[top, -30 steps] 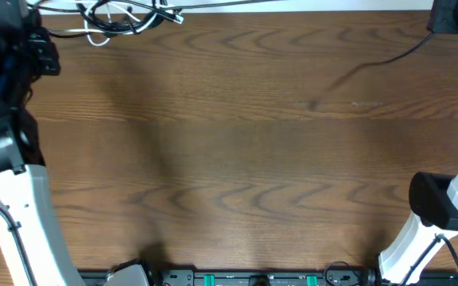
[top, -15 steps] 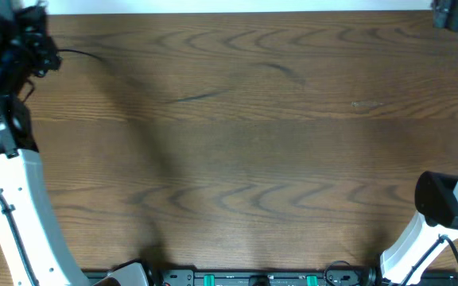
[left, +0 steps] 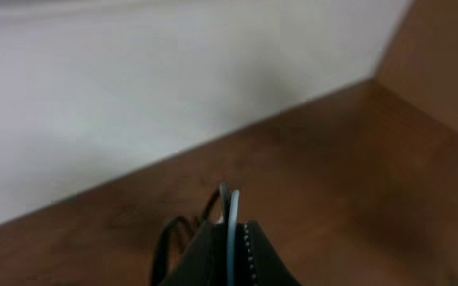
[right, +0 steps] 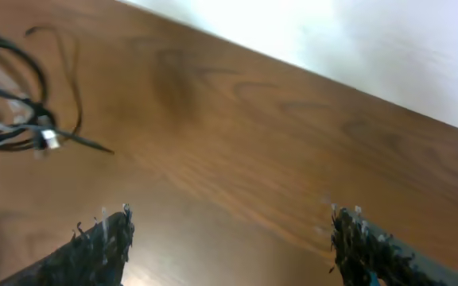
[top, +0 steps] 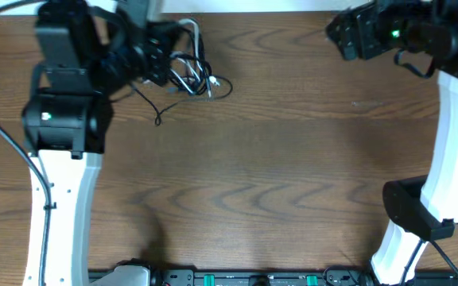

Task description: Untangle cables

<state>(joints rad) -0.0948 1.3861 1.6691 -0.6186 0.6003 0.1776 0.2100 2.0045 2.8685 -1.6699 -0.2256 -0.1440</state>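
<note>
Brown wood-grain surface (top: 277,167) fills the overhead view, with a pale wall beyond its far edge.

One knot of cables (top: 188,73) lies at the tips of the left pincer (left: 227,238), hanging in the air just past it. In the knot several white strands show, arching up beside the pincer. The rest are black, and their number cannot be told because the loops overlap. One black strand (top: 145,102) trails out of the knot back under the left pincer and makes a small curl in the air above the wood. One small pale plug end (right: 48,140) shows at the edge of the knot on the side facing the right pincer.

The left pincer is closed narrow on the cables: the blurred left wrist view shows a pale strand and a black loop squeezed between its two dark fingers (left: 253,258).

The right pincer (right: 229,222) is spread wide, with two fingers (right: 106,242) far apart and only bare wood between them. The knot lies ahead of it and off to one side, well apart from it, touching neither finger.
</note>
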